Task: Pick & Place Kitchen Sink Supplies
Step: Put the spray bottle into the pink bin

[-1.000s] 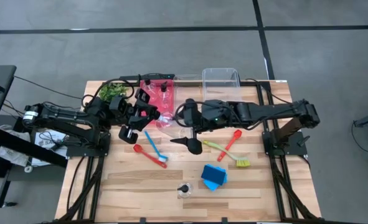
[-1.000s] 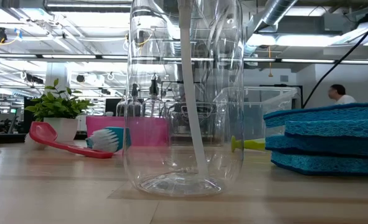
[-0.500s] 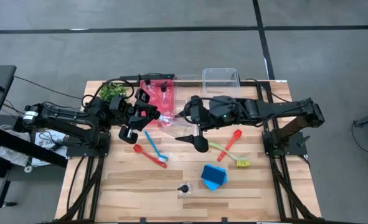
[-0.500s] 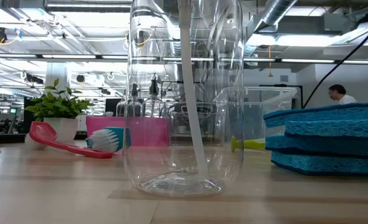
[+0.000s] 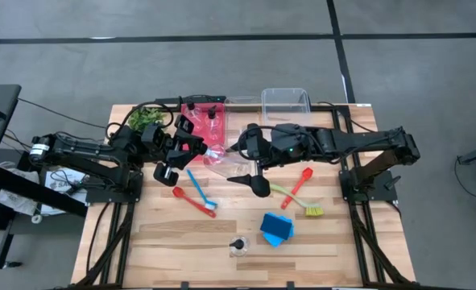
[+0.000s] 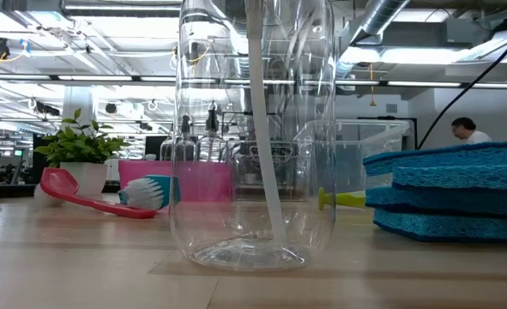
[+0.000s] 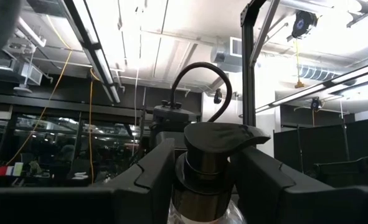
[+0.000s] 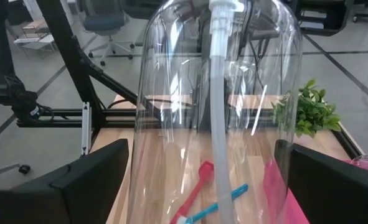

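The left gripper [image 5: 196, 148] holds a clear bottle [image 5: 224, 158] by its neck, the 2 fingers clamped just under the black cap [image 7: 216, 140]. The bottle lies roughly level above the table [image 5: 173, 242], its long axis running across the table, cap end toward the left arm and base toward the right arm. The right gripper [image 5: 236, 161] has its fingers spread wide on both sides of the bottle's body. The bottle hangs near the pink bin [image 5: 197, 121].

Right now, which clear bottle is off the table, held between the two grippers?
The bottle beside the red bin; the left gripper grips its cap.
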`<state>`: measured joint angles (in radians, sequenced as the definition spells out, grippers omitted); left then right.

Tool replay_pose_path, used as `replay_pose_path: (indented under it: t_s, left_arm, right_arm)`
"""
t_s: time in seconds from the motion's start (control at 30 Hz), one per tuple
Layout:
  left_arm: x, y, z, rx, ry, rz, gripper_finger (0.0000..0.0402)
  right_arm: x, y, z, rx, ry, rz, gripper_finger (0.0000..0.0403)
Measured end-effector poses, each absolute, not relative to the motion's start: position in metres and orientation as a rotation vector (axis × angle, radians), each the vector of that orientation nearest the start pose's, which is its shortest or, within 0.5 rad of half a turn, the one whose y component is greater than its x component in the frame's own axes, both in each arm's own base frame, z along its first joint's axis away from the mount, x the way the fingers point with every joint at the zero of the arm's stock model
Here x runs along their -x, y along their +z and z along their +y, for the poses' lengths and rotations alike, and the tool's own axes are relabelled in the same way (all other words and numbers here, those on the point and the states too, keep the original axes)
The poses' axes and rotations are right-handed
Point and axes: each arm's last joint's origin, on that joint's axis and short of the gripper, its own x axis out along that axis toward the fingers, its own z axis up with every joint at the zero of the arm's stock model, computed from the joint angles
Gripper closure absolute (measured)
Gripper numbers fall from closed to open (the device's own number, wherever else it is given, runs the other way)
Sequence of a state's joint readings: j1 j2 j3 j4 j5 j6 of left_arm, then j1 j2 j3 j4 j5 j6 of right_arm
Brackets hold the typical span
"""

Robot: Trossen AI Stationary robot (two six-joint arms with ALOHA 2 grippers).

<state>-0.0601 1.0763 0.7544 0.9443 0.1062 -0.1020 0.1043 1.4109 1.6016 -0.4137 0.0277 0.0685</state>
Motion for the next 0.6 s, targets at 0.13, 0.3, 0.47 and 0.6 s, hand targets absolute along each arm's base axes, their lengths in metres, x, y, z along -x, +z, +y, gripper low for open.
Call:
replay_pose_path:
  t_s: [0.13,0.3,0.47,0.6]
  left_arm:
    - [-0.2239,0.3716,-0.0165,0.084,-0.192,-0.614,0.0255]
    - [-0.2239,0.3716,-0.0166,0.084,-0.193,-0.614,0.0255]
    - [-0.2239,0.3716,-0.0165,0.084,-0.192,-0.615,0.0263]
    - [-0.2237,0.3719,-0.0166,0.084,-0.193,-0.618,0.0256]
  right_arm:
    - [-0.2999,0.4483,0.0306,-0.054,0.070,0.223,0.0005]
    - [-0.2999,0.4483,0.0306,-0.054,0.070,0.223,0.0007]
    - [-0.2999,0.4483,0.0308,-0.054,0.071,0.223,0.0003]
    - [-0.3000,0.4483,0.0311,-0.054,0.074,0.222,0.0005]
